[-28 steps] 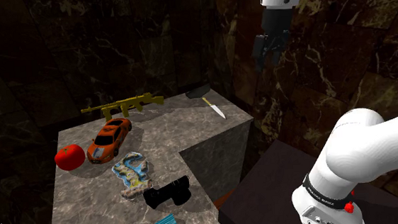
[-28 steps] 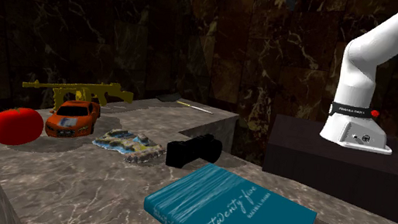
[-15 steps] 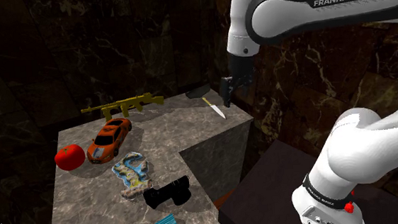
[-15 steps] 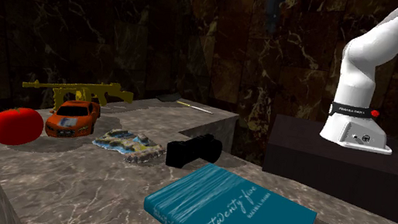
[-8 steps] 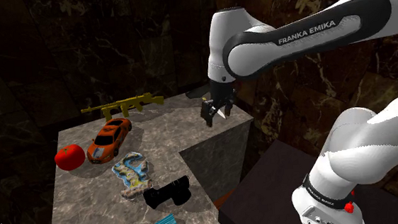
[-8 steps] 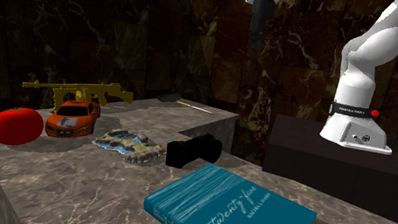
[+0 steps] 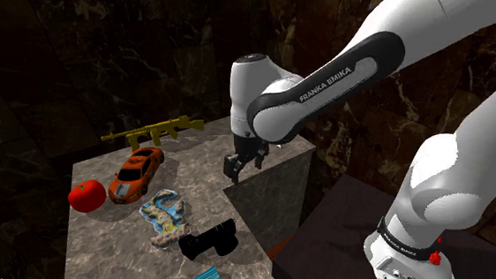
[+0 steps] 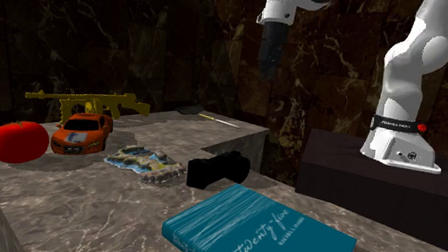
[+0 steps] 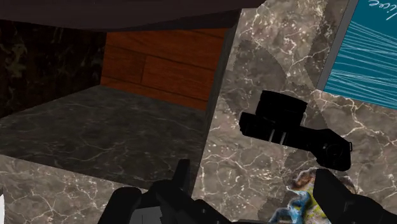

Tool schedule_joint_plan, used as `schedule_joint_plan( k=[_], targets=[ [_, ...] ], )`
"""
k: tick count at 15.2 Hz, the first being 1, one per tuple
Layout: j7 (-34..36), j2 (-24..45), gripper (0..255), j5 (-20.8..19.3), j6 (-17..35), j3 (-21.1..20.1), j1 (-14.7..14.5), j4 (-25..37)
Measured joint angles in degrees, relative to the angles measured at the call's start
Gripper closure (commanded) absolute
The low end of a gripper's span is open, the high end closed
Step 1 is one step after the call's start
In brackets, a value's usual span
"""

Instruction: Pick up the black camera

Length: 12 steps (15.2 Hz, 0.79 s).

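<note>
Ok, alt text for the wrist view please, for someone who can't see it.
A black camera lies on a marbled counter ahead of the open gripper, untouched. A teal book lies beyond it, and a colourful patterned object sits by one finger.

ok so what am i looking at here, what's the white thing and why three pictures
It is a white robot arm on a stand, ending in a black two-finger gripper, open and holding nothing. Two pictures come from cameras standing beside the grey marble counter; the third from a camera on the hand, looking along the gripper. On the counter lie a black camera, which it should pick up, a teal book, a red tomato, an orange toy car and a yellow toy rifle.
</note>
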<state>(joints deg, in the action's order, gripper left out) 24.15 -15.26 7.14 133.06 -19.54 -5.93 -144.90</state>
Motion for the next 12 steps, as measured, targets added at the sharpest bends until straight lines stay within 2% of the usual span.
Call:
schedule_joint_plan(
  k=[5,8,12],
  targets=[
    [6.57,11.01,0,-4.8,8.24,-3.46,0.09,3.1],
    [11.42,18.2,0,-9.77,11.64,-4.26,-0.27,6.71],
    [18.68,28.3,0,-17.68,15.73,-3.2,-2.73,12.11]
  ],
)
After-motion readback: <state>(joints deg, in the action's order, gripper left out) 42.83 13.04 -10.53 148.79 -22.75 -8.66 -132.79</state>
